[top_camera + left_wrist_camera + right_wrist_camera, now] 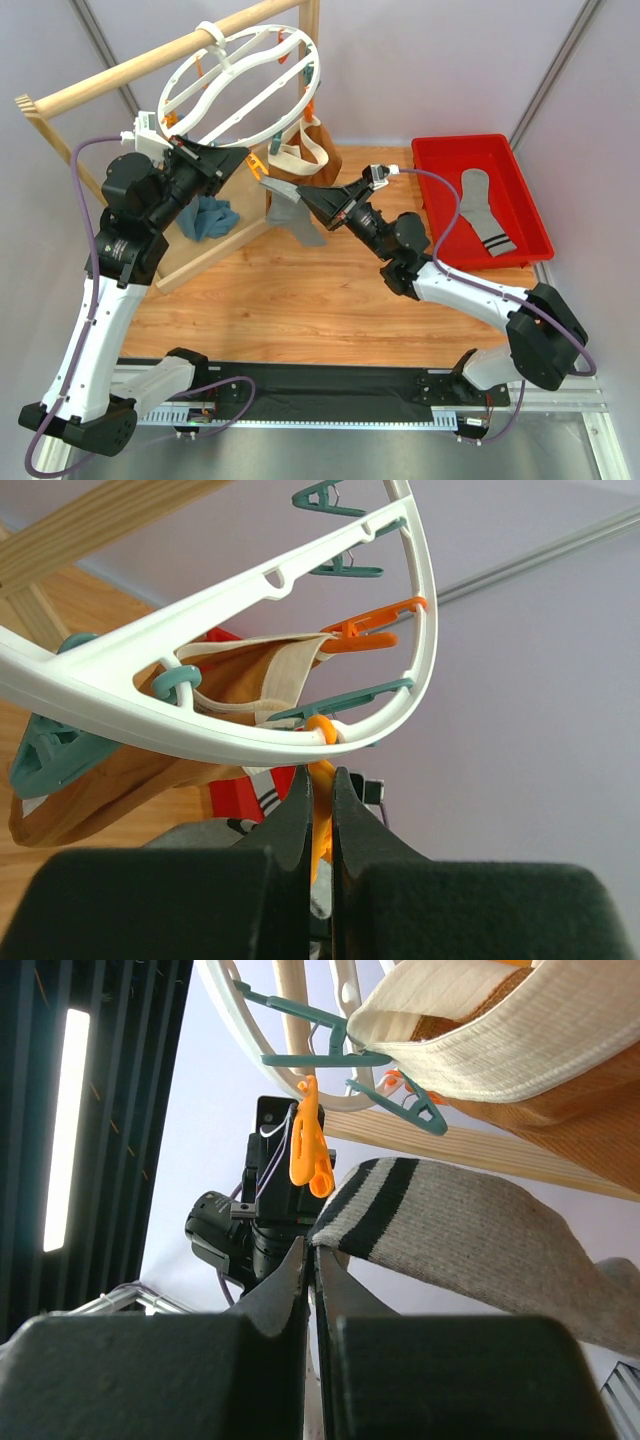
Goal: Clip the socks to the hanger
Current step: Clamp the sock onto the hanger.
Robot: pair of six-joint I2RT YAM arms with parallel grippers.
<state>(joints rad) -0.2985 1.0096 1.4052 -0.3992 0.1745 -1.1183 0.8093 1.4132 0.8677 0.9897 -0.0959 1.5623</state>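
Note:
The white round hanger (240, 85) hangs from the wooden rail, with teal and orange clips dangling from it. My left gripper (247, 160) is shut on an orange clip (322, 785) that hangs under the ring's rim (250, 742). My right gripper (306, 197) is shut on the striped cuff of a grey sock (292, 212) and holds it up just right of that clip. In the right wrist view the cuff (370, 1200) sits right beside the orange clip (310, 1155). The second sock (484, 215) lies in the red bin.
The red bin (440, 160) stands at the right back. A brown tote bag (305, 150) hangs from the white round hanger behind the clip. A teal-blue cloth (205, 217) lies on the frame's base board under my left arm.

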